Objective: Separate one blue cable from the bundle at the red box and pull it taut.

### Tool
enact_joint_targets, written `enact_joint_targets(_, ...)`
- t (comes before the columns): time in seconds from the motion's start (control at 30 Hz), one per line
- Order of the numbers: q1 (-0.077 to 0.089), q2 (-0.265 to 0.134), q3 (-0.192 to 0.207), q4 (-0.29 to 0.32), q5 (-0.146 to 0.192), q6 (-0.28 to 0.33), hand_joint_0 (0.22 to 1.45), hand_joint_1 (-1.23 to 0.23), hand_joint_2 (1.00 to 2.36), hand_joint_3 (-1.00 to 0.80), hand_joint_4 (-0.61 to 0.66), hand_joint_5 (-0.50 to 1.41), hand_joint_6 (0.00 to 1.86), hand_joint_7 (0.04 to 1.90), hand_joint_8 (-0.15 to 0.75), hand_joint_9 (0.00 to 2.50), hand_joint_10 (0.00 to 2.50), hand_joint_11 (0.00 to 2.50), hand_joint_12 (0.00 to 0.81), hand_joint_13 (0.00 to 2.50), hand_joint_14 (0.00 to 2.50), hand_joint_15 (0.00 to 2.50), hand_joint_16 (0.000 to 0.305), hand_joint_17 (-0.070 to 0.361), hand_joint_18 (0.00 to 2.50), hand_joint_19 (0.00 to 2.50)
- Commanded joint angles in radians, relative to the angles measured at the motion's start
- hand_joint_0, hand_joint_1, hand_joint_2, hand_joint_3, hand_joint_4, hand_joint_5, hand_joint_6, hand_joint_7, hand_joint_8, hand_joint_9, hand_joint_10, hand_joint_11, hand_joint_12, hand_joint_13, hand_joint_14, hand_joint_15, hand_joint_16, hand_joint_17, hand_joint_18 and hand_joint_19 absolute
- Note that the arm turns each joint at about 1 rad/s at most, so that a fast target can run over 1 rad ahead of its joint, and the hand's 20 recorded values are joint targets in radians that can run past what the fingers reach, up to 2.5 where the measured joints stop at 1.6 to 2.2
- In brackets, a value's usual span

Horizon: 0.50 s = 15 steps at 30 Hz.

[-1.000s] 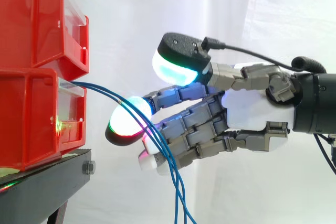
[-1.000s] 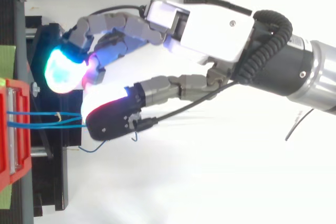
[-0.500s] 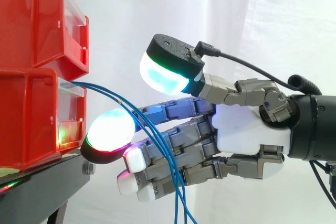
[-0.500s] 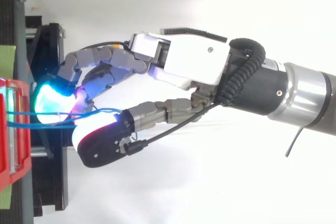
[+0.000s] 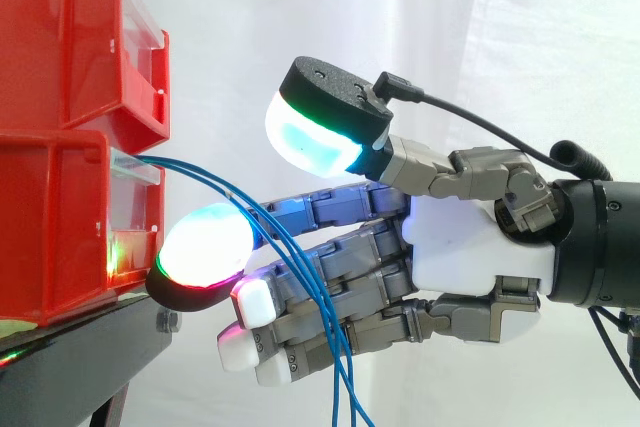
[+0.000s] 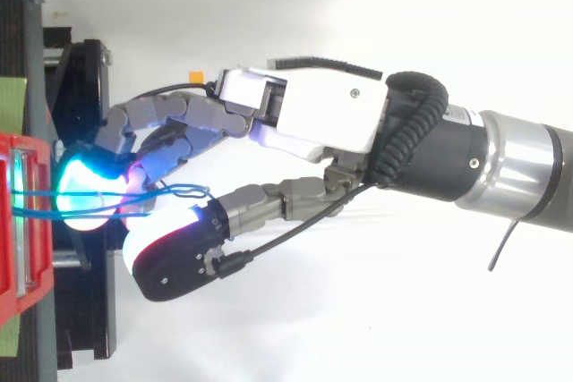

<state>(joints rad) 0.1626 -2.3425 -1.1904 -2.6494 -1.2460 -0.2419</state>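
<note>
Plainly, the room is a white curtain (image 5: 420, 27) hung behind a black stand (image 5: 90, 342). Two red bins sit stacked on the stand, the lower bin (image 5: 55, 227) near its right edge in the side view and the upper bin (image 5: 70, 37) on top of it. From above, a green strip (image 6: 9, 105) lies along the stand's left edge.

The blue cables (image 5: 170, 164) come out of the lower bin's clear front and slope down across the hand (image 5: 470, 247). The hand's fingers reach nearly straight toward the bin, with the thumb pad (image 5: 315, 132) raised well apart from them, so it clamps nothing. From above, the cables (image 6: 31, 193) run between the thumb and the fingertips (image 6: 85, 203).

Both bins are cut off at the left edge. The cables' lower ends run off the bottom edge. Whether the strands touch the fingers I cannot tell.
</note>
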Motion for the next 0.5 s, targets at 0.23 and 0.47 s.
enact_joint_targets(0.23, 0.0, 0.0, 0.0, -0.004, -0.03, 0.039, 0.57, -0.63, 1.01, -0.4, 0.19, -0.18, 0.5, 0.96, 0.289, 0.8, 0.01, 0.85, 0.238, 0.68, 0.02, 0.56, 0.02, 0.044, 0.3, 0.6)
enact_joint_targets(0.47, 0.0, 0.0, 0.0, -0.01, -0.032, 0.078, 0.57, -0.63, 1.01, -0.4, 0.19, -0.18, 0.5, 0.97, 0.288, 0.8, 0.01, 0.85, 0.235, 0.69, 0.02, 0.57, 0.019, 0.043, 0.31, 0.6)
